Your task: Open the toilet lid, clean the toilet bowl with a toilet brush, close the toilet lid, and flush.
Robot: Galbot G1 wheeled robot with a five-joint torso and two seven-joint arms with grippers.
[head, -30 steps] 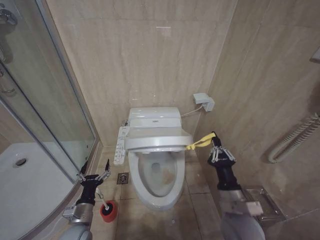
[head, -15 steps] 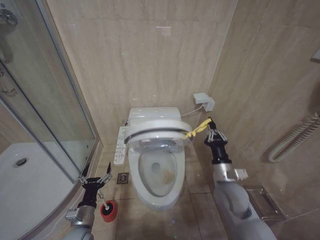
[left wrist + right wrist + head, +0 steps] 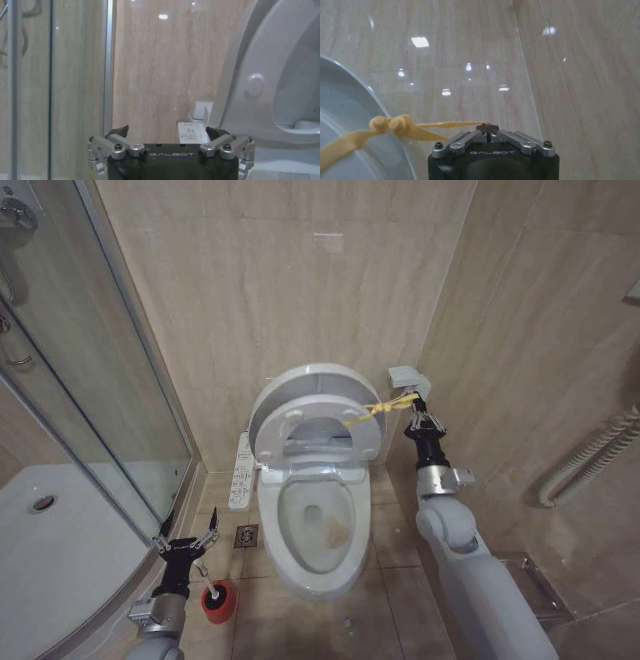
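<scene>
My toilet lid (image 3: 300, 395) is pale grey-white, its cord loop (image 3: 378, 411) yellow. The toilet bowl (image 3: 312, 525) is white with a yellowish stain. The brush holder (image 3: 216, 603) is red. Wall tiles (image 3: 290, 290) are beige, faintly veined.

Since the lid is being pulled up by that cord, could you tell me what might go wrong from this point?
1. The right gripper holds the toilet lid only by the thin yellow cord; if it slips, the raised lid could slam onto the toilet bowl.
2. That gripper is near the wall box and could knock it.
3. The open left gripper hovers above the toilet brush in its red holder; a careless reach might tip it.
</scene>
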